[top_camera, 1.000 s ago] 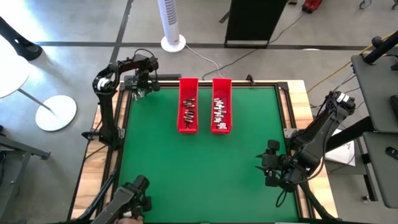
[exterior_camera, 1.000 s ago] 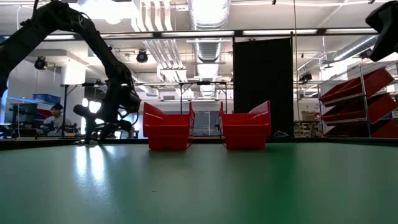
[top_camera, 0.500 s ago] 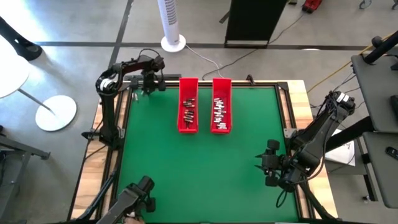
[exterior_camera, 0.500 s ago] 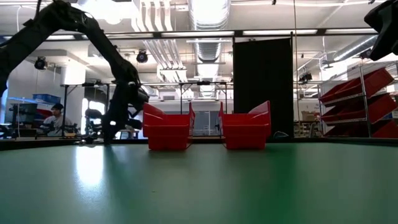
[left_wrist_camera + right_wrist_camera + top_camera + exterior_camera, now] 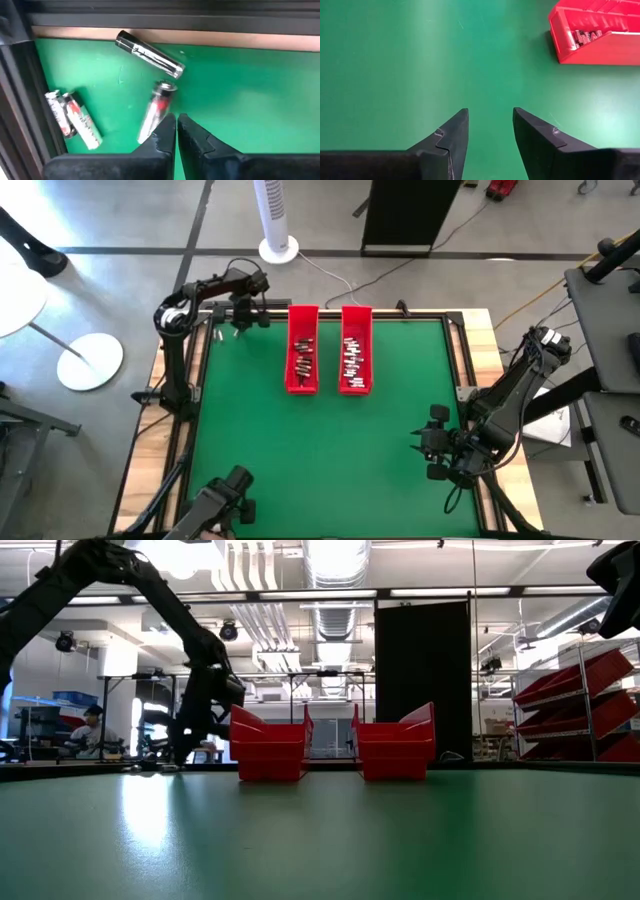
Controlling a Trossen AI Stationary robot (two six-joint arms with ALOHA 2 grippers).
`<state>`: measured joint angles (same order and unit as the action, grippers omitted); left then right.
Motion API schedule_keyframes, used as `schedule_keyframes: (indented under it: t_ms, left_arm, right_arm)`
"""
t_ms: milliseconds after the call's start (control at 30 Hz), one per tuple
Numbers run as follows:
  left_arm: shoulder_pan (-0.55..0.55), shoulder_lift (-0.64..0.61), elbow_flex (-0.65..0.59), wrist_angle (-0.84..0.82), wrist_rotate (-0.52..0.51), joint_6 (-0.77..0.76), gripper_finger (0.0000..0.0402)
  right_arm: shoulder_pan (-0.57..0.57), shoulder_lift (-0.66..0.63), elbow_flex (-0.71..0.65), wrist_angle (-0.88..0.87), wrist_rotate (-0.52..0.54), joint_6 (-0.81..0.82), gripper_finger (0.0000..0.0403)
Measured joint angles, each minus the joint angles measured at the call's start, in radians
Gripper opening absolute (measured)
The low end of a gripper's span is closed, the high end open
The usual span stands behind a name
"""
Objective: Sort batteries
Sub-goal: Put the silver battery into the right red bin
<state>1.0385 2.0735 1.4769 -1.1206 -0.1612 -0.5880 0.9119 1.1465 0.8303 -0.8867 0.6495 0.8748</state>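
Batteries [image 5: 151,53] are lying loose on the green counter [image 5: 320,450] at its far left corner, just inside the wooden edge: one silvery cell is resting at a slant near the rim, another with a red mark [image 5: 156,111] is pointing toward it just below, and a pair [image 5: 72,119] is sitting side by side, touching, close to the dark frame rail. More batteries are filling the two red trays [image 5: 303,348] standing side by side at the middle of the counter's far side.

The left claw [image 5: 176,125] is hanging over that corner, its two dark fingers clenched tip to tip with nothing between them; the red-marked cell is lying just beside the tips, and I cannot tell whether it is touching them. From table height the left arm [image 5: 205,690] is reaching down just left of the nearer red tray.

The right claw [image 5: 490,122] is waiting over bare green at the counter's near right side, well apart from the trays, its fingers standing parted and gripping nothing. One red tray [image 5: 595,35] with cells inside is showing ahead of it.
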Motion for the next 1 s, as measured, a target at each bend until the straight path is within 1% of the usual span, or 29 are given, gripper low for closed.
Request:
schedule_keyframes:
  t_ms: [133,267,367,467,567,667,800,933,1000]
  left_arm:
    - [0.000,-0.055,0.000,-0.008,-0.002,-0.007,0.0004]
    - [0.001,-0.107,0.000,-0.005,-0.006,0.010,0.0028]
    - [-0.015,-0.118,0.001,0.000,0.001,0.026,0.0058]
    - [-0.066,-0.113,0.000,0.010,0.011,0.078,0.0097]
    - [-0.110,-0.107,-0.007,0.051,0.005,0.086,0.0138]
    - [-0.125,-0.101,-0.016,0.086,0.009,0.086,0.0166]
    - [-0.144,-0.071,-0.038,0.102,0.049,0.097,0.0169]
    - [-0.182,-0.038,-0.066,0.156,0.090,0.125,0.0152]
    - [-0.201,-0.026,-0.077,0.176,0.089,0.139,0.0142]
  right_arm:
    - [0.000,0.000,0.000,0.000,0.006,-0.018,0.0144]
    - [-0.002,0.000,0.000,0.000,0.022,-0.031,0.0150]
    - [-0.003,0.000,0.000,0.000,0.032,-0.031,0.0159]
    - [-0.003,0.000,0.000,0.000,0.032,-0.024,0.0168]
    - [-0.003,0.000,0.000,-0.001,0.032,-0.026,0.0177]
    - [-0.003,0.000,0.000,-0.002,0.032,-0.029,0.0183]
    - [-0.002,0.000,0.000,-0.002,0.029,-0.010,0.0184]
    - [0.000,0.000,0.000,-0.002,0.025,0.000,0.0177]
    - [0.000,0.000,0.000,-0.003,0.024,-0.003,0.0173]
